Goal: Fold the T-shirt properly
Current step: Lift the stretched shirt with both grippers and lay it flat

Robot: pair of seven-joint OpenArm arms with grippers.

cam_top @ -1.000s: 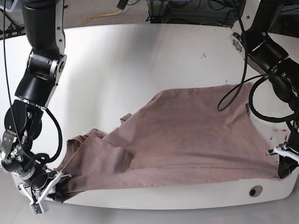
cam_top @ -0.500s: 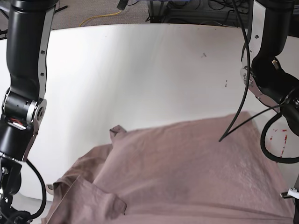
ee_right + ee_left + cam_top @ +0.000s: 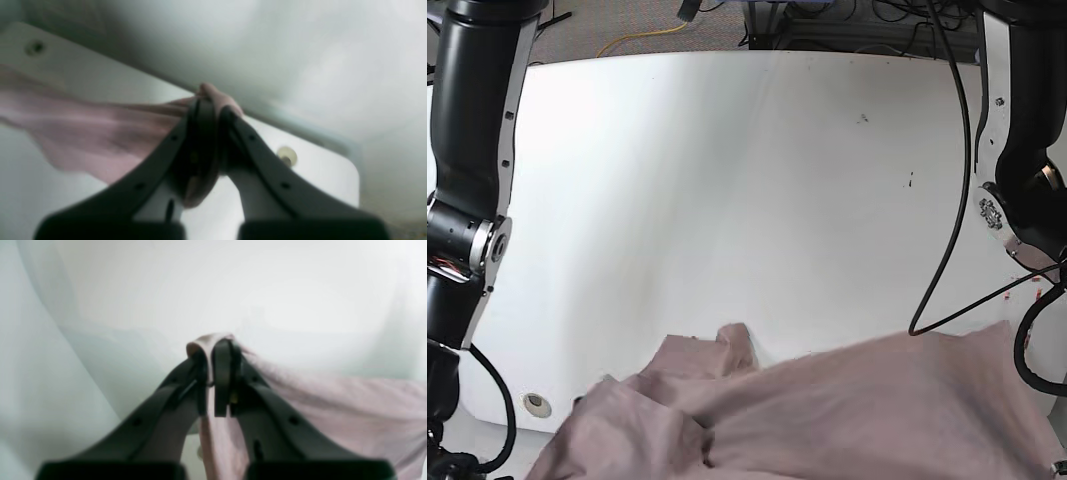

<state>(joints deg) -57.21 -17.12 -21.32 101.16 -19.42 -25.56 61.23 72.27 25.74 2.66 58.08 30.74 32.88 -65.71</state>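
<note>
Since the earlier frame, the T-shirt [image 3: 847, 410] rises off the white surface [image 3: 727, 180]; left pincer [image 3: 218, 380] and right pincer [image 3: 210, 133] each clamp an edge. No fold is made yet.

The T-shirt [image 3: 847, 410] is plain dusty pinkish-brown, unprinted. The table [image 3: 727, 180] is white with small dark specks; both arms are black.

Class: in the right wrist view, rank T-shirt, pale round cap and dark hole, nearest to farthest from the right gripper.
1. T-shirt, clamped in the right gripper.
2. pale round cap, just right.
3. dark hole, far upper left.
</note>
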